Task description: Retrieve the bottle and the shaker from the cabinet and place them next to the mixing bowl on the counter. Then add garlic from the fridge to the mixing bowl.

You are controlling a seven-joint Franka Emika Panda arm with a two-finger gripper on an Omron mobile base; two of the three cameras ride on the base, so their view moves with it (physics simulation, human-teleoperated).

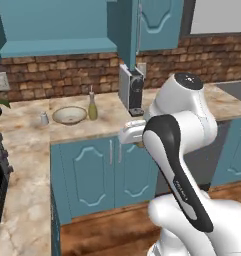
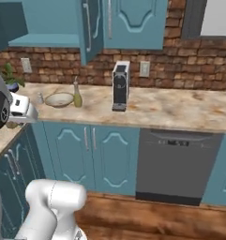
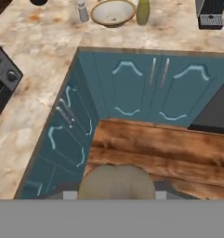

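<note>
the gripper (image 3: 115, 193) is clamped on the garlic (image 3: 116, 182), out over the wooden floor (image 3: 169, 148) before the counter (image 1: 22, 165). farther back, around the middle of its depth, the shaker (image 1: 44, 118), mixing bowl (image 1: 69, 115) and bottle (image 1: 92, 106) line up, with a coffee machine (image 1: 131, 90) to the right.

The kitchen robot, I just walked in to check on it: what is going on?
The white arm's gripper is shut on a small brownish roundish garlic, held over the floor. On the mottled marble-look counter, the olive-yellow glass bottle and small grey-white shaker already flank the shallow cream mixing bowl.
</note>
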